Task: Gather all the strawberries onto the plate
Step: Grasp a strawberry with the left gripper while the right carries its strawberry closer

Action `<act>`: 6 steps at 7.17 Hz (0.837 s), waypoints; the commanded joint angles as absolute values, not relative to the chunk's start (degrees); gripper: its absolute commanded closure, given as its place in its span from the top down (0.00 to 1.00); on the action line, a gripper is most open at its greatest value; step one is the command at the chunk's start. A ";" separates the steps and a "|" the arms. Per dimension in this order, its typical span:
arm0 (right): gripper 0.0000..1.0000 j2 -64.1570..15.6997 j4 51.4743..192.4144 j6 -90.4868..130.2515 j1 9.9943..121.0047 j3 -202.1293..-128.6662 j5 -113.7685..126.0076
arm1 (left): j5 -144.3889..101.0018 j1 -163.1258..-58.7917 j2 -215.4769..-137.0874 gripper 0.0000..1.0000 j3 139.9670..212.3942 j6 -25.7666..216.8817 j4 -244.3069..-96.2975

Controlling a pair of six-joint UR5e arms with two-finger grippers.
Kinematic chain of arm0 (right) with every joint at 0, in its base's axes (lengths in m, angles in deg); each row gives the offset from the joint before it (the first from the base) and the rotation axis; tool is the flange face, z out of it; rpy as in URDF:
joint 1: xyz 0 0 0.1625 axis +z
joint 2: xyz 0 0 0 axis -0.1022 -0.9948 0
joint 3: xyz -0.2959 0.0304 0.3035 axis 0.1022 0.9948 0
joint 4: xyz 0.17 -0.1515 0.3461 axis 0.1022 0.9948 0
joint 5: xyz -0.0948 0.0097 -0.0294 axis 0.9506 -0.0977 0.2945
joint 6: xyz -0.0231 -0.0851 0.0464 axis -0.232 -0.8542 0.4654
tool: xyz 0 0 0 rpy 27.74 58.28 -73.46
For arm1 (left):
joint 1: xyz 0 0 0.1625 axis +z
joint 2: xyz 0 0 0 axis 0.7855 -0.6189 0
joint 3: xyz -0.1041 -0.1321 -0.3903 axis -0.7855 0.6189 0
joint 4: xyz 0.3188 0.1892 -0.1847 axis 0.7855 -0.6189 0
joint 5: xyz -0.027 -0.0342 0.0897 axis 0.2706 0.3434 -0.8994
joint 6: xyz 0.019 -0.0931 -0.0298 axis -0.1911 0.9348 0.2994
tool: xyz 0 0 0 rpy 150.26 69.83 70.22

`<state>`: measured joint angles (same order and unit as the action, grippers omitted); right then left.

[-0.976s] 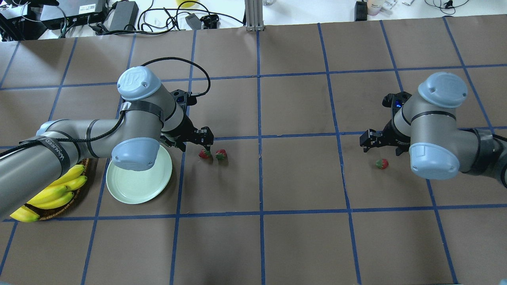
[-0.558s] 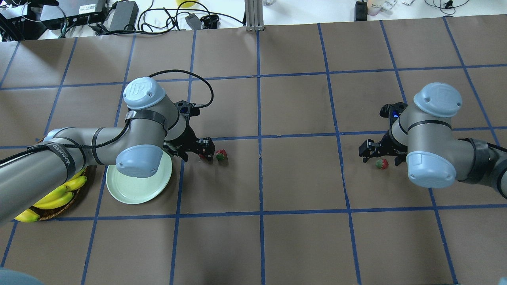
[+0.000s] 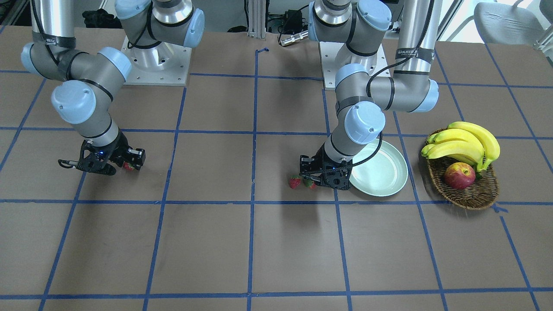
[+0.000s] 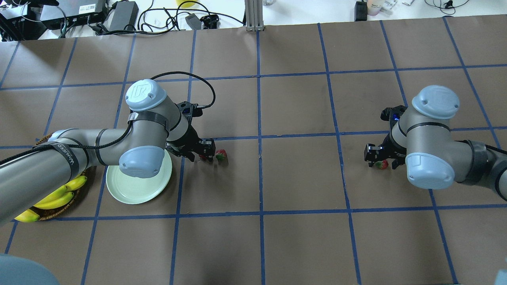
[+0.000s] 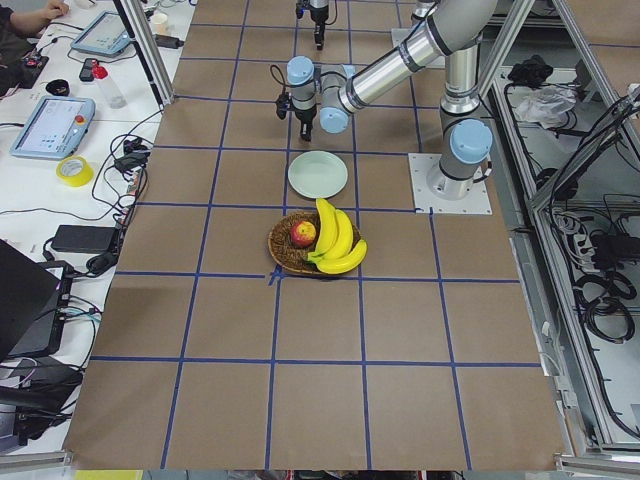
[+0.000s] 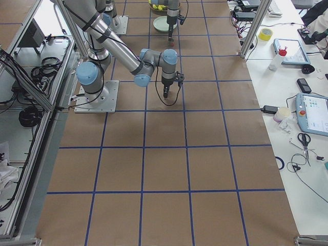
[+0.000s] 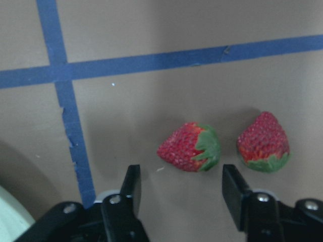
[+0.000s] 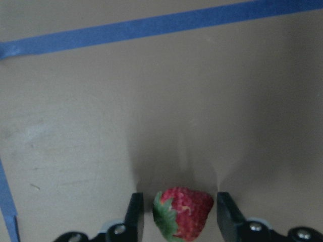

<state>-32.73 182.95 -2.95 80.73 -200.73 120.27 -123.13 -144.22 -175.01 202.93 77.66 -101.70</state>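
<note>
Strawberries (image 3: 295, 182), three in all, lie on the brown tabletop (image 3: 259, 250) outside the plate (image 3: 391, 188). From the front, the outer strawberry (image 3: 295, 182) and the inner strawberry (image 3: 308, 184) sit as a pair just beside the plate's rim. They are on the side away from the basket (image 3: 473, 198), which holds bananas (image 3: 464, 140) and an apple (image 3: 459, 176). The lone strawberry (image 3: 128, 166) is well apart, at the other end. The left end effector (image 3: 312, 180) stands low over the inner strawberry and partly hides it; the right end effector (image 3: 128, 164) stands low over the lone one. Blue tape (image 3: 252, 172) marks the tabletop in squares.

From overhead, the elbow of the left arm (image 4: 79, 158) covers part of the plate. A white bench (image 4: 297, 10) with cables (image 4: 158, 18) runs beyond the far edge.

The left wrist camera shows the fingers (image 7: 132, 184) spread wide. The inner strawberry lies in line with the gap, just ahead of the tips, touching neither. The outer one rests just outside one finger, apart from it.

The right wrist camera shows that end effector spread too. The lone strawberry sits between its fingers (image 8: 135, 214) with a narrow gap on each side, so nothing is gripped.

In both side views the end effectors are too small to judge. A tablet (image 5: 48, 125) and a yellow tape roll (image 5: 72, 170) lie on the bench beside the tabletop.
</note>
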 commanded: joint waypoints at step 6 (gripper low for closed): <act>0.00 -33.00 181.43 14.23 97.67 -195.81 120.29 | -122.94 -144.22 -176.02 0.40 202.63 74.68 -99.64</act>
